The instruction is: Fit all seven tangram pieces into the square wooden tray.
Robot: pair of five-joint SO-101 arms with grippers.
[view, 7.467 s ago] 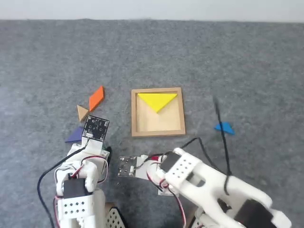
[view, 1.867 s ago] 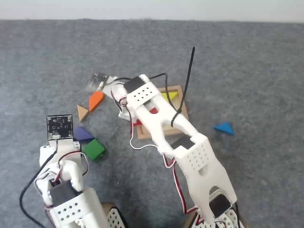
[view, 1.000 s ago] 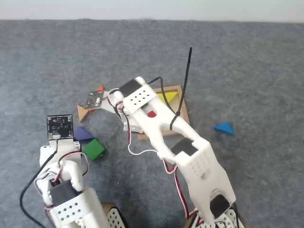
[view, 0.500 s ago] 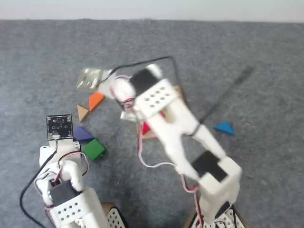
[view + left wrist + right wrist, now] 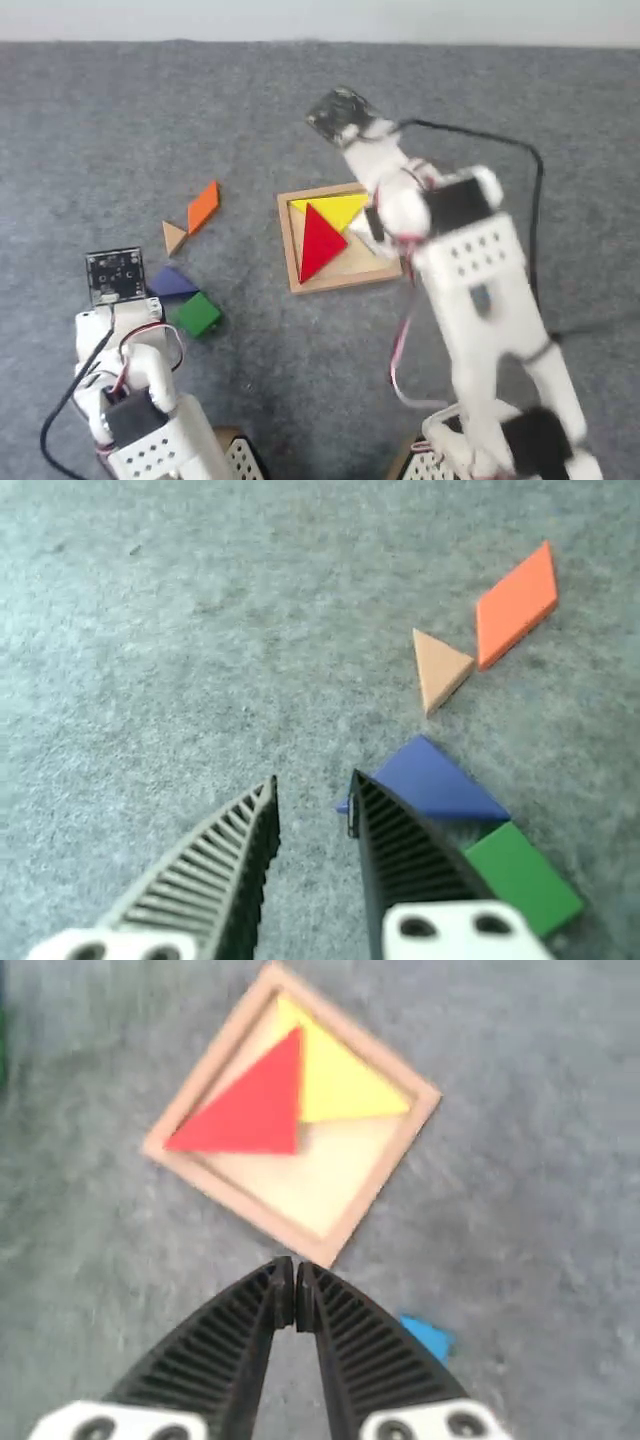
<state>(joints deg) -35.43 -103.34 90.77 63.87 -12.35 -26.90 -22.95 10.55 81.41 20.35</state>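
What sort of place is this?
Likely a robotics lab or hobby bench: two white robot arms side by side, a grey felt-like table cover, and a square wooden tray holding a red triangle and a yellow triangle.

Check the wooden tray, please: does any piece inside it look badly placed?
Yes. The red triangle lies crooked in the tray: its long edge is not parallel to the rim, and its tip seems to overlap the yellow triangle.

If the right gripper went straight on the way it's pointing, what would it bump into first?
Probably the near corner of the wooden tray, just past the tips of the shut right gripper. Depth is unclear, so it might hit the grey carpet beside that corner instead.
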